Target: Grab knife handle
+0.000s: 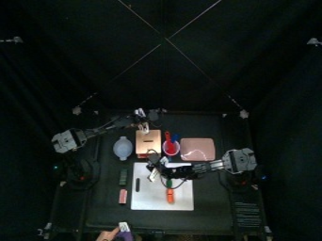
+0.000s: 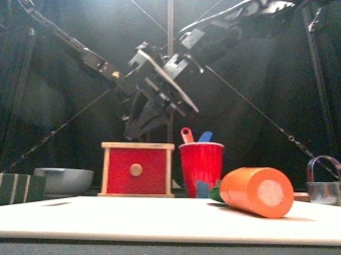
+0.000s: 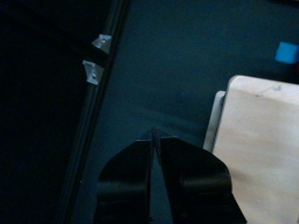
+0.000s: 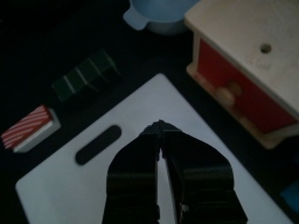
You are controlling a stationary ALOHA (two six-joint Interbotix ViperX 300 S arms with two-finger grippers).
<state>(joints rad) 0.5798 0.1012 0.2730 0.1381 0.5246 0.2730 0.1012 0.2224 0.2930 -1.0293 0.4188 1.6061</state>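
Since my right gripper [image 4: 158, 129] hovers nearly closed over the white cutting board [image 4: 70, 188], I'd spread it before descending. I cannot pick out the knife, which is perhaps among the handles in the red cup [image 2: 201, 164]. My left gripper [image 3: 156, 136] rests closed, far left.

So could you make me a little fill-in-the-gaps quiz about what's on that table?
1. The box has a ___ front.
2. The carrot lies on the white ___.
3. Seen from the front, the bowl sits to the ___ of the box.

Missing words: red; board; left.
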